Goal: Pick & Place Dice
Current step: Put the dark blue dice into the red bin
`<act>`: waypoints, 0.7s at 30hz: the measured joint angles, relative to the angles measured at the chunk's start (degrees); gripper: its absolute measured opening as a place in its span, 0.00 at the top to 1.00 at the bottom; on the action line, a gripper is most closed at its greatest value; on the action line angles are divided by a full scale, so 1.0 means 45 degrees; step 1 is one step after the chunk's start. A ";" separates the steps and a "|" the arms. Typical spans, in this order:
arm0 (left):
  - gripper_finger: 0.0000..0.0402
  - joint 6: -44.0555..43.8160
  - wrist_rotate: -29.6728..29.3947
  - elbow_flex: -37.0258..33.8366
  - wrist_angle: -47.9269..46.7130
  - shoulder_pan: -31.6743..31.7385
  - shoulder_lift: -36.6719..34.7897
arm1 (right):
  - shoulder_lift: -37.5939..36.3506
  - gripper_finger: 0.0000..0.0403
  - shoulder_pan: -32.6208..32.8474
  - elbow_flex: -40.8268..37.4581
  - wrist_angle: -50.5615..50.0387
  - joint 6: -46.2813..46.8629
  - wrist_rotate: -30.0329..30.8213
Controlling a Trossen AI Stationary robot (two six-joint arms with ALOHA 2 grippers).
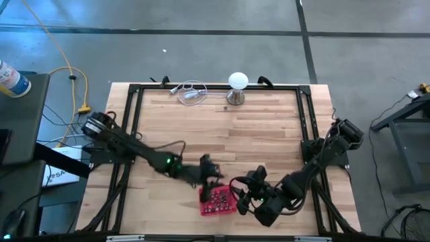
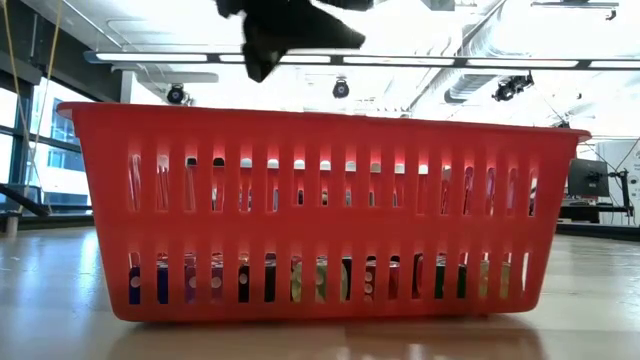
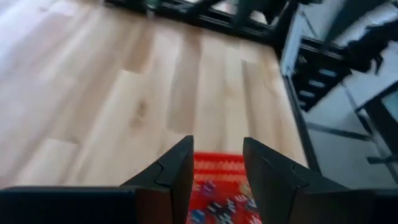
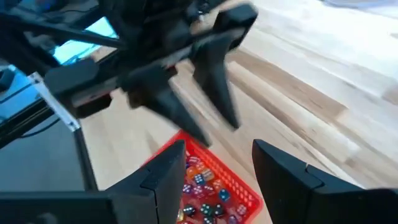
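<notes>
The red mesh basket (image 1: 216, 204) stands on the wood near the table's near edge and fills the low view (image 2: 330, 210). Many tiny mixed-colour dice (image 4: 202, 190) lie on its floor; they also show through its lower slots (image 2: 300, 280) and between my left fingers (image 3: 214, 205). My left gripper (image 1: 212, 179) hovers open over the basket's far-left rim, fingers angled forward, with nothing between them (image 4: 208, 118). My right gripper (image 1: 238, 191) is open just right of the basket, looking across it (image 4: 217, 165). A dark gripper (image 2: 290, 30) hangs above the basket's rim in the low view.
A white ball-topped metal stand (image 1: 238, 85) and a coil of white cable (image 1: 191, 93) sit at the far edge. A black frame (image 1: 134, 114) borders the table. Bare wood (image 1: 228, 134) lies between the basket and the far edge.
</notes>
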 joint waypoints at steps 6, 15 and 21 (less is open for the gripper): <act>0.67 0.0092 0.0828 0.0000 -0.0912 0.2048 -0.0178 | -0.0334 0.56 -0.0193 0.0000 -0.1580 0.1796 -0.0123; 0.67 0.0055 0.0591 0.0001 -0.2382 0.5494 -0.0176 | -0.0779 0.56 -0.0193 0.0000 -0.3621 0.3478 -0.0182; 0.67 0.1037 0.0995 0.0000 -0.2381 0.7911 -0.0173 | -0.0925 0.56 -0.0258 0.0000 -0.4697 0.4636 -0.0273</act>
